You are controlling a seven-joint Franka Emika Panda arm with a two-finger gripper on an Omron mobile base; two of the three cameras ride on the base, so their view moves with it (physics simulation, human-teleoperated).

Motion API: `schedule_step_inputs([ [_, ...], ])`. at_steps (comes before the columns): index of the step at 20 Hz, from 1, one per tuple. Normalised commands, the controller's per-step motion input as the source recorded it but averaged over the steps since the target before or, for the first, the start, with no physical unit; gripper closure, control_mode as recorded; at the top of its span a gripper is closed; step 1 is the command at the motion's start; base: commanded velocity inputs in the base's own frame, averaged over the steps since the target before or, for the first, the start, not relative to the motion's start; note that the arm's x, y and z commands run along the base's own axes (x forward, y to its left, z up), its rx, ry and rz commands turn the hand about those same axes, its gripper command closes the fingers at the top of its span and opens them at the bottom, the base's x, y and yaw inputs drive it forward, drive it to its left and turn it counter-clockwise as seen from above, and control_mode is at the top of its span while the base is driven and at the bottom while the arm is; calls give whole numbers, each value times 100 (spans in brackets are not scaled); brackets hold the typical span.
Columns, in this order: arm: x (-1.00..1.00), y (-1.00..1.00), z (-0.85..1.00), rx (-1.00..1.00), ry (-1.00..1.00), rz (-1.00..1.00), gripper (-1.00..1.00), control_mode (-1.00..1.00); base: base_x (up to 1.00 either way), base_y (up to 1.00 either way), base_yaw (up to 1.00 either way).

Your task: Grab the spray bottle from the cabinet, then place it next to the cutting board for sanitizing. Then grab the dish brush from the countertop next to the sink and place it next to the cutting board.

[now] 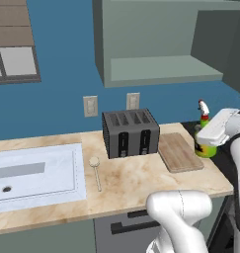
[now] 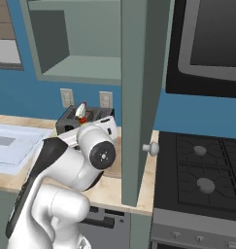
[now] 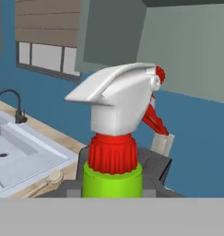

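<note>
Between my fingers stands the spray bottle (image 3: 112,152), upright. Beside the cutting board (image 1: 180,151), my gripper (image 1: 206,144) is clamped partway closed around its green body.

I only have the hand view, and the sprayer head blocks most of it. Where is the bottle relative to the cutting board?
Observer: In the left base view, the bright-green spray bottle is just right of the flat light-brown wooden cutting board, with the hand closed around it.
Operator: What's on the board's other side?
Observer: A dark four-slot toaster, by the wall.
Operator: And the brush?
Observer: The slim pale beige dish brush lies on the beige marbled countertop between the white sink and the toaster.
</note>
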Motion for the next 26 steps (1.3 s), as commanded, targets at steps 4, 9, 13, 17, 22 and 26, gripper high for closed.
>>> schedule_step_inputs([
  [4,42,28,-94,3,-4,-5,100,-100,0,0,0],
  [9,58,2,-72,7,15,13,100,-100,0,0,0],
  [13,44,0,-64,8,12,36,100,-100,0,0,0],
  [17,39,2,-57,7,6,45,100,-100,0,0,0],
  [22,40,28,-48,2,1,38,100,-100,0,0,0],
  [26,38,57,-43,0,0,24,100,-100,0,0,0],
])
